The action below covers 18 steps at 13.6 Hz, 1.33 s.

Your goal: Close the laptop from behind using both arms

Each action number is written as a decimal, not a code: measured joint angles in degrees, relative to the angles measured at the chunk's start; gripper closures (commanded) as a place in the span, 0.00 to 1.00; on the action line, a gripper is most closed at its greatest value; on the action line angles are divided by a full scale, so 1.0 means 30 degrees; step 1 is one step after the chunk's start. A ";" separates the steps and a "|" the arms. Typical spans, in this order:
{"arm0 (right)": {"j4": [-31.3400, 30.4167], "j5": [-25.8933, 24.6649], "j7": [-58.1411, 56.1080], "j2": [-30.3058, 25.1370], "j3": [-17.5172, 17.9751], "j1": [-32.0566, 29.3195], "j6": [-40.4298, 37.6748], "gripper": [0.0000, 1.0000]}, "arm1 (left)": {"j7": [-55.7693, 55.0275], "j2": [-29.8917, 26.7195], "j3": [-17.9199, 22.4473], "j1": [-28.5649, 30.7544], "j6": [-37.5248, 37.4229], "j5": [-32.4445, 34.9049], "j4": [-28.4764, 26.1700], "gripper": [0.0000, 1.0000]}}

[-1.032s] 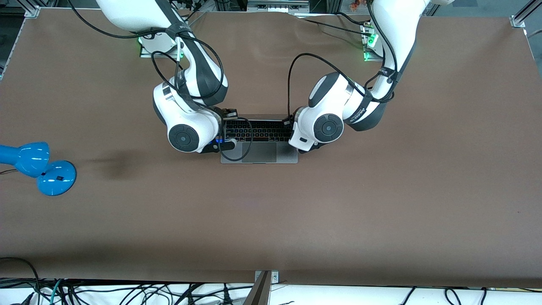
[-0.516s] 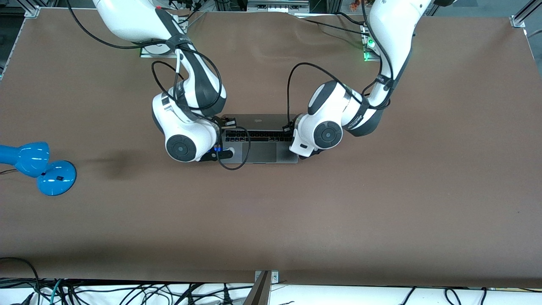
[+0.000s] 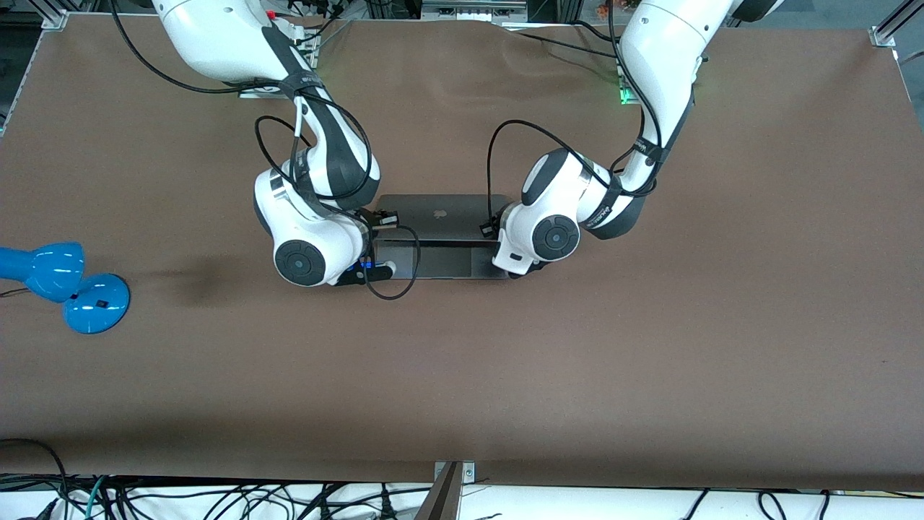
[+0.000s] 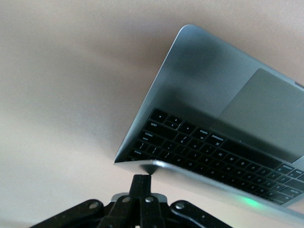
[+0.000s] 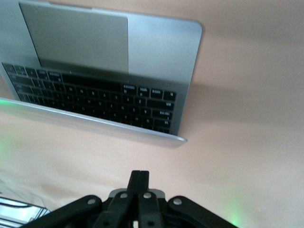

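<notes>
Front view: laptop (image 3: 439, 217) at table (image 3: 650, 347) centre, between both arms; lid tilted well forward, logo up, only trackpad strip showing. Left gripper (image 3: 514, 269) and right gripper (image 3: 364, 269) sit at lid's two ends, mostly hidden under wrists. Blue lamp (image 3: 65, 285) well apart, toward right arm's end.

Left wrist view: fingers (image 4: 141, 194) pressed together, tip touching lid edge, holding nothing.

Right wrist view: fingers (image 5: 139, 190) pressed together, just beside lid edge; contact unclear.

Judgement: closing step about half done. Push both ends evenly, slowly, or lid twists or base slides.
</notes>
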 measured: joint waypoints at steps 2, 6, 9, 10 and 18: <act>0.0039 -0.0007 -0.0452 0.0372 -0.0008 -0.0119 0.0561 1.00 | 0.0008 0.0192 0.0001 0.0001 0.0433 0.0000 0.0000 1.00; 0.0117 -0.0309 -0.1068 0.1266 -0.0012 -0.0479 0.1661 1.00 | 0.0010 0.0611 0.0027 0.0003 0.1193 0.0001 0.0000 1.00; 0.0169 -0.0510 -0.1243 0.1712 -0.0008 -0.0475 0.2442 1.00 | 0.0026 0.0888 0.0027 0.0003 0.1555 0.0001 0.0002 1.00; 0.0176 -0.0527 -0.1335 0.1830 -0.0009 -0.0489 0.2772 1.00 | 0.0030 0.0966 0.0027 0.0001 0.1609 0.0001 0.0002 1.00; 0.0225 -0.0539 -0.1474 0.2723 -0.0010 -0.0532 0.4317 1.00 | 0.0057 0.1660 0.0012 -0.0131 0.2678 0.0113 0.0003 1.00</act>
